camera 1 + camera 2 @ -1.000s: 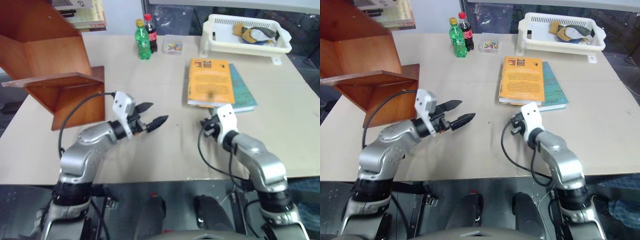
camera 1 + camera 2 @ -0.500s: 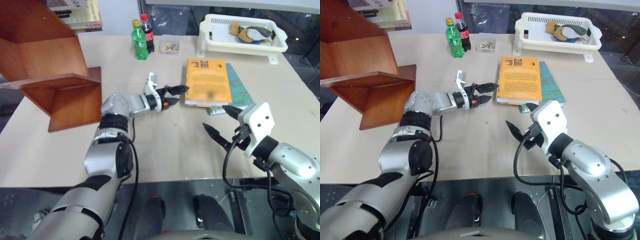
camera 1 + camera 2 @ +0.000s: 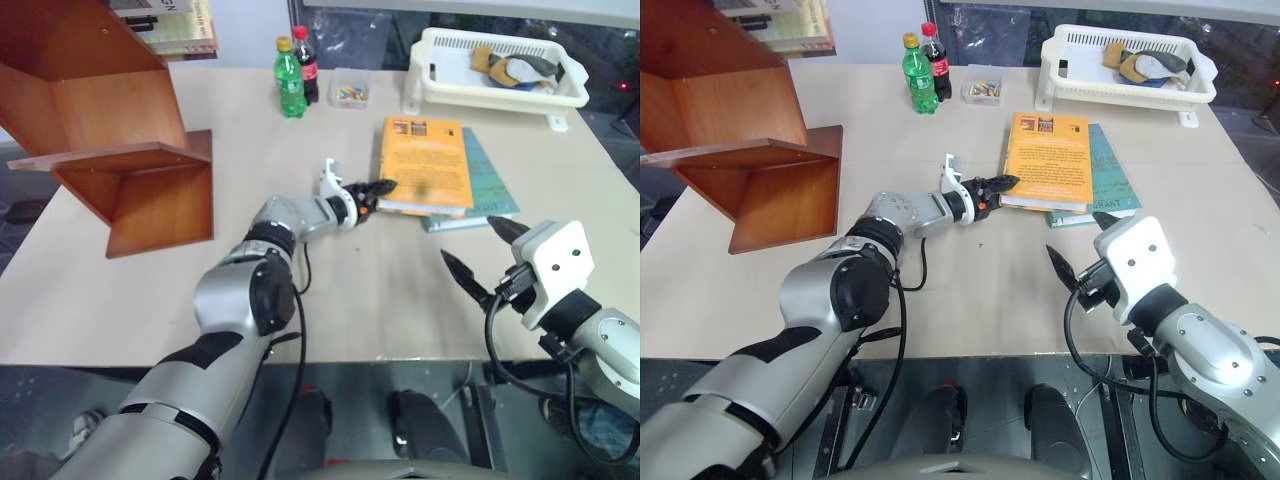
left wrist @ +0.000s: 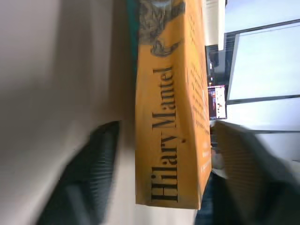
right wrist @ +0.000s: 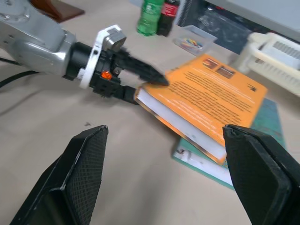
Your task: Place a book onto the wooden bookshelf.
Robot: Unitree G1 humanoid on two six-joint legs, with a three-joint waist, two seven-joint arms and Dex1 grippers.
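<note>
Book (image 3: 1046,160) is lying flat on a teal book (image 3: 1108,180), mid-tabletop (image 3: 940,290), well apart from the bookshelf (image 3: 730,130) at the left. Left hand (image 5: 140,84) is straddling the book's near corner, one finger over the cover, one under; probably closing to pinch and lift it. Right hand (image 3: 480,255) is hanging wide open nearby, empty, likely ready to support.

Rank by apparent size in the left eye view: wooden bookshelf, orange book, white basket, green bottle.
1. wooden bookshelf
2. white basket
3. orange book
4. green bottle
</note>
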